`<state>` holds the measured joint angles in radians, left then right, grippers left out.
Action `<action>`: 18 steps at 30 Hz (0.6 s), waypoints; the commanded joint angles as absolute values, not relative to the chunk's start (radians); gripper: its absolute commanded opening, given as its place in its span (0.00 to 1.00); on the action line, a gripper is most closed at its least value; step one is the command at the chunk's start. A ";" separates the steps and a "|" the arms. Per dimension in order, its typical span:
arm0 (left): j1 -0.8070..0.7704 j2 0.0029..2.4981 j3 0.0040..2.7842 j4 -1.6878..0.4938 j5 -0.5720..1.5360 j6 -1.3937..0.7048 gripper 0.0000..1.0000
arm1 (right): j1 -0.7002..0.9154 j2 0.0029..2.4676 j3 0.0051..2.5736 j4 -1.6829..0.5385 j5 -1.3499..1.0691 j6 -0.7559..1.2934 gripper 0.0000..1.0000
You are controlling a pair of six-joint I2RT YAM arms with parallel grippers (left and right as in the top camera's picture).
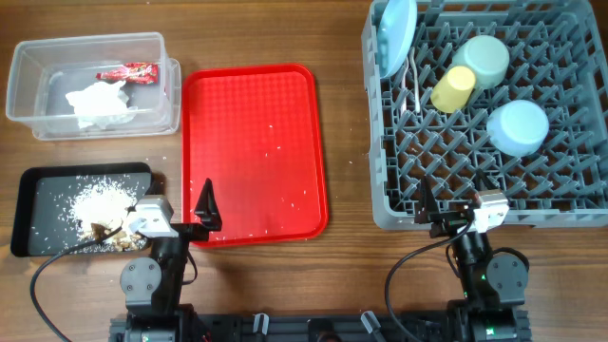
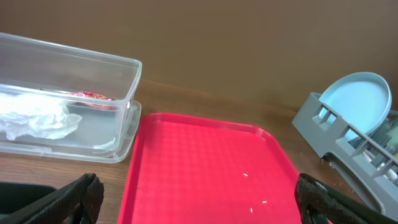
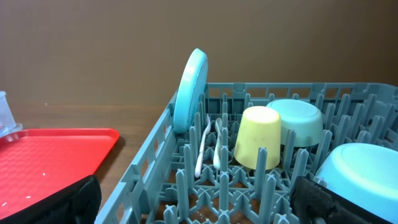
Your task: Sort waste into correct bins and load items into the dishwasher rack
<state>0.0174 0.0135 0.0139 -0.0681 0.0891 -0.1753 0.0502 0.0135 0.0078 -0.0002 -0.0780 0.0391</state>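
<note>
The clear tub [image 1: 90,47] at the back left holds the white napkin [image 1: 100,103] and red wrapper [image 1: 126,72]; the left wrist view also shows the tub [image 2: 127,81], napkin [image 2: 34,118] and wrapper [image 2: 87,95]. The black tray [image 1: 33,195] holds rice crumbs and brown scraps [image 1: 100,204]. The grey rack [image 1: 375,142] holds the upright plate [image 1: 396,33], mint-green bowl [image 1: 484,59], yellow cup [image 1: 453,88], pale-blue bowl [image 1: 518,127], and spoon and fork [image 1: 413,81]. My left gripper [image 2: 199,199] is open and empty over the red tray's near edge. My right gripper [image 3: 199,202] is open and empty at the rack's front edge.
The flat red serving tray [image 1: 252,152] lies in the middle with a few rice grains on it. The right wrist view shows the plate [image 3: 189,93], cup [image 3: 258,137] and both bowls among the rack's pegs [image 3: 149,168]. Bare wood lies between tray and rack.
</note>
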 commanded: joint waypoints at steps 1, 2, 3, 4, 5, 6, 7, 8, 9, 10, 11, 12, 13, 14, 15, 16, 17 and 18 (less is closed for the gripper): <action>0.010 0.002 0.006 -0.071 0.109 -0.120 1.00 | 0.044 0.004 0.006 0.002 -0.069 0.027 1.00; 0.010 0.002 0.006 -0.070 0.113 -0.086 1.00 | 0.044 0.004 0.006 0.002 -0.069 0.026 1.00; 0.010 0.002 0.006 -0.070 0.112 -0.072 1.00 | 0.044 0.004 0.005 0.002 -0.069 0.026 1.00; 0.010 0.002 0.006 -0.070 0.112 -0.058 1.00 | 0.044 0.004 0.005 0.002 -0.069 0.026 1.00; 0.009 0.002 0.006 -0.070 0.112 -0.051 1.00 | 0.044 0.004 0.006 0.002 -0.069 0.027 1.00; 0.009 0.002 0.006 -0.070 0.112 -0.046 1.00 | 0.044 0.004 0.005 0.002 -0.069 0.026 1.00; 0.009 0.002 0.006 -0.070 0.112 -0.036 1.00 | 0.044 0.004 0.005 0.002 -0.069 0.027 1.00; 0.009 0.002 0.006 -0.070 0.112 -0.032 1.00 | 0.044 0.004 0.006 0.002 -0.069 0.027 1.00; 0.009 0.002 0.006 -0.070 0.112 -0.032 1.00 | 0.044 0.004 0.006 0.002 -0.069 0.027 1.00; 0.009 0.002 0.006 -0.070 0.112 -0.033 1.00 | 0.044 0.004 0.006 0.002 -0.069 0.027 1.00; 0.008 0.002 0.006 -0.070 0.112 -0.033 1.00 | 0.044 0.004 0.005 0.002 -0.069 0.026 1.00; 0.008 0.002 0.006 -0.070 0.112 -0.033 1.00 | 0.044 0.004 0.005 0.002 -0.069 0.026 1.00; 0.008 0.002 0.006 -0.070 0.112 -0.031 1.00 | 0.044 0.004 0.005 0.002 -0.069 0.026 1.00; 0.008 0.002 0.006 -0.070 0.112 -0.029 1.00 | 0.044 0.004 0.006 0.002 -0.069 0.027 1.00; 0.008 0.002 0.006 -0.070 0.112 -0.029 1.00 | 0.044 0.004 0.006 0.002 -0.069 0.027 1.00; 0.008 0.002 0.006 -0.070 0.113 -0.021 1.00 | 0.044 0.004 0.005 0.002 -0.069 0.027 1.00; 0.008 0.002 0.006 -0.070 0.113 -0.013 1.00 | 0.044 0.004 0.006 0.002 -0.069 0.026 1.00; 0.008 0.002 0.006 -0.070 0.115 -0.004 1.00 | 0.044 0.004 0.006 0.002 -0.069 0.026 1.00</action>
<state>0.0174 0.0135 0.0139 -0.0681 0.0967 -0.0479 0.0502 0.0135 0.0078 -0.0002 -0.0780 0.0391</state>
